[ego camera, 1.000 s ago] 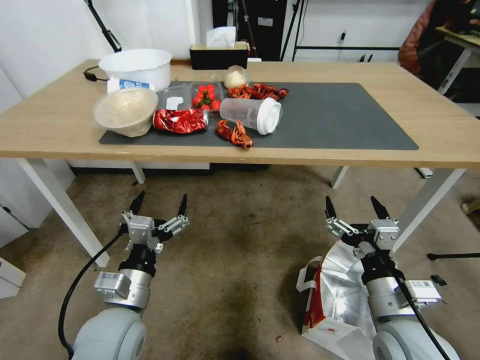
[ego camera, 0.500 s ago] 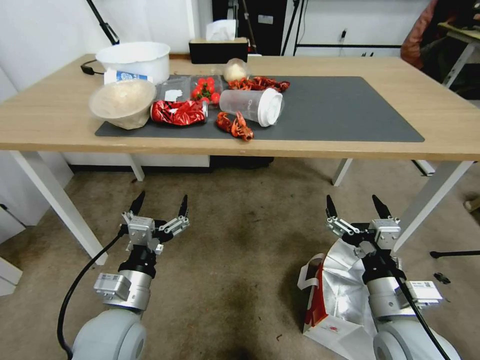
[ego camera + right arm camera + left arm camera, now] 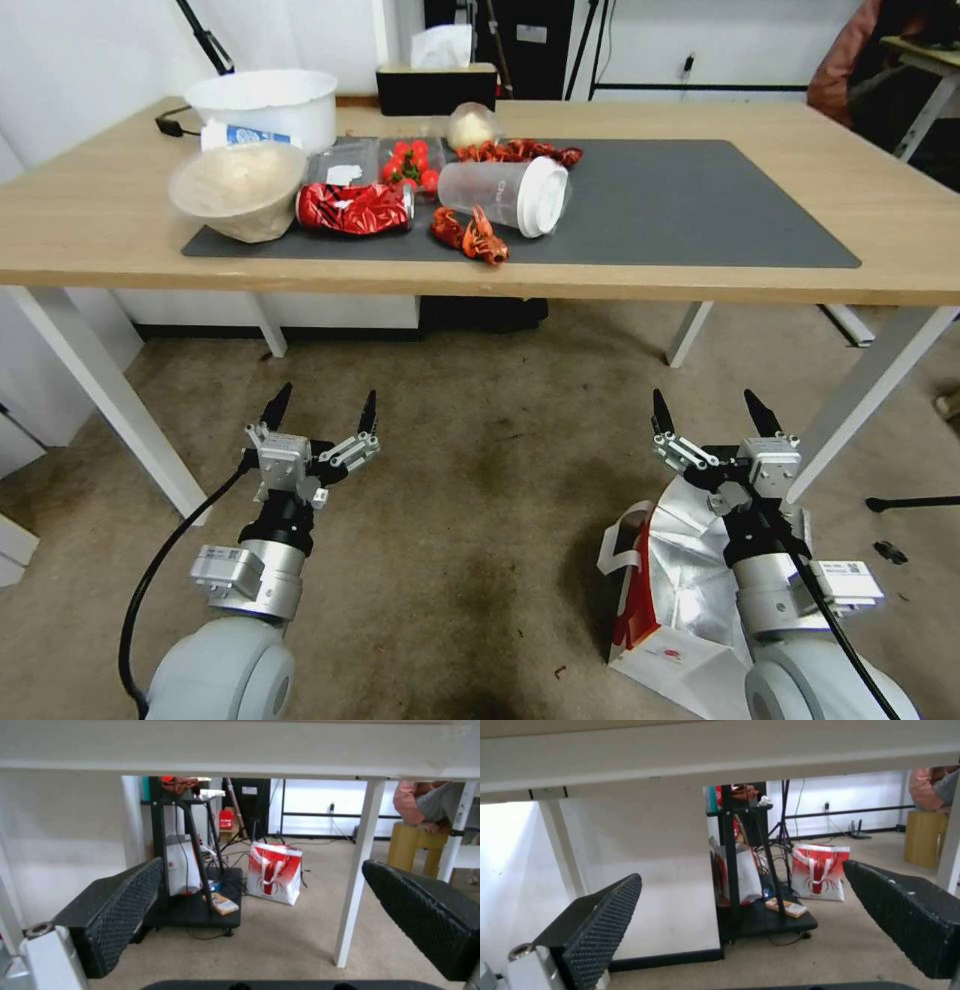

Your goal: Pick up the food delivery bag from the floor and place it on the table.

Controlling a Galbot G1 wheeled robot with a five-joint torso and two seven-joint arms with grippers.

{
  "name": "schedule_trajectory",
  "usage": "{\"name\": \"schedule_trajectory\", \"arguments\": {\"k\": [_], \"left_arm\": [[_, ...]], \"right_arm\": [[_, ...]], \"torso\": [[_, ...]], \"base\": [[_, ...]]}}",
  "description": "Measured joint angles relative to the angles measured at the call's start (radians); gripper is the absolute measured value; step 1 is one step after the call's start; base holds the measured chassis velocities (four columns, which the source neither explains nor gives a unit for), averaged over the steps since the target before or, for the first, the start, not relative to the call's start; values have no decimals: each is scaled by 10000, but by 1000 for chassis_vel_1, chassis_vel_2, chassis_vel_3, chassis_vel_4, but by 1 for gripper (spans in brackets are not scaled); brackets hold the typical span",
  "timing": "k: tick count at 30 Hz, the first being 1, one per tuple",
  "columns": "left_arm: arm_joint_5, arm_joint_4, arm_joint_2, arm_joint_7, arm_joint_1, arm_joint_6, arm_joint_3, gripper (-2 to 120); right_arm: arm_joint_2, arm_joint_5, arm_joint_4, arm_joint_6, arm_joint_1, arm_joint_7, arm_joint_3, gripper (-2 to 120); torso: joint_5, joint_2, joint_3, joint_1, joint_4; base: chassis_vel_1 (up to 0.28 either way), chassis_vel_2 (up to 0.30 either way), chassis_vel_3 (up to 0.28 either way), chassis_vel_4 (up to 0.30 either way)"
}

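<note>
Carpet floor (image 3: 480, 500) bears the food delivery bag (image 3: 675, 590), which stands open-topped with its foil lining showing, directly beneath the right gripper (image 3: 715, 425) and its wrist. Right jaws are spread wide, empty, pointing toward the worktop (image 3: 900, 250), raised clear of the bag's rim. Left gripper (image 3: 322, 415) hangs level with the right one, well apart from the bag, its jaws likewise spread and holding nothing. Ahead of and above both grippers, the worktop carries a dark grey mat (image 3: 690, 210) with a clear lidded cup (image 3: 510, 193) lying on its side, crayfish (image 3: 470, 235), a paper bowl (image 3: 238, 190) and a white tub (image 3: 265, 103).
</note>
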State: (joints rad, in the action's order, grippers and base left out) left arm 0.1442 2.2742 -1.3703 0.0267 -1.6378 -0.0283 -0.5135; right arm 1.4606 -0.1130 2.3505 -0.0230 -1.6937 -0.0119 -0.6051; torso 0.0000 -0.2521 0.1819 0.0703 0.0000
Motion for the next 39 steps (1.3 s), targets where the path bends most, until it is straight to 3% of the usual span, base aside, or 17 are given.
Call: {"name": "schedule_trajectory", "arguments": {"k": [39], "left_arm": [[-39, 166, 18, -62, -155, -103, -33, 100]], "right_arm": [[12, -206, 225, 101, -128, 61, 2, 100]], "torso": [[0, 1502, -1196, -305, 0]], "base": [[0, 0, 0, 0]]}}
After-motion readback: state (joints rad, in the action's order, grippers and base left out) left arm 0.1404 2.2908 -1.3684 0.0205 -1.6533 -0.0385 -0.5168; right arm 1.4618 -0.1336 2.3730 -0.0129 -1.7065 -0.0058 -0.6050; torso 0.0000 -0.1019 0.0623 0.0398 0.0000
